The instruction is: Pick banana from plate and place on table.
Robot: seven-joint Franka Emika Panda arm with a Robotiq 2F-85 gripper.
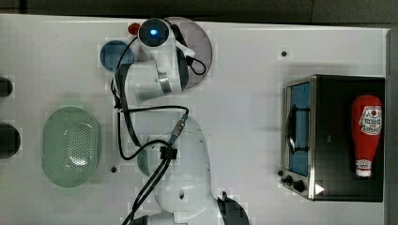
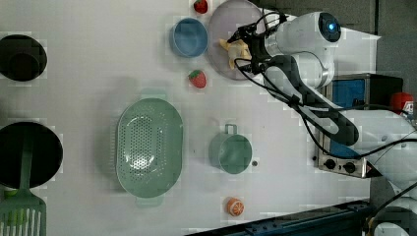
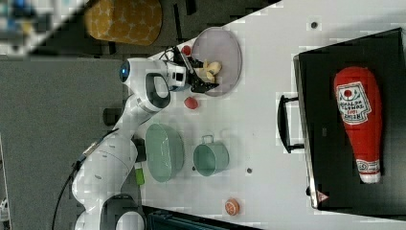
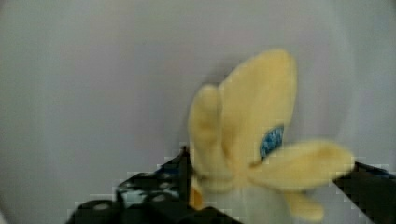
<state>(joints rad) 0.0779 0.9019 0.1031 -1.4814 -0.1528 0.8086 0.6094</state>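
Observation:
The banana (image 2: 235, 49), pale yellow with splayed peel flaps, lies on the greyish-lavender plate (image 2: 221, 24) at the far edge of the white table (image 1: 244, 93). My gripper (image 2: 248, 49) is down at the plate, open, with its jaws on either side of the banana. In the wrist view the banana (image 4: 252, 126) sits between the dark fingers (image 4: 149, 191), with the plate (image 4: 93, 93) behind it. The right view shows the gripper (image 3: 203, 76) at the banana (image 3: 211, 70) on the plate (image 3: 227, 45). In the top view my arm covers the banana and part of the plate (image 1: 202, 42).
A blue bowl (image 2: 189, 37) and two strawberries (image 2: 197, 78) sit close to the plate. A green strainer (image 2: 149, 147), green cup (image 2: 231, 153) and orange slice (image 2: 235, 206) stand further off. A toaster oven (image 1: 300, 136) carries a ketchup bottle (image 1: 367, 133).

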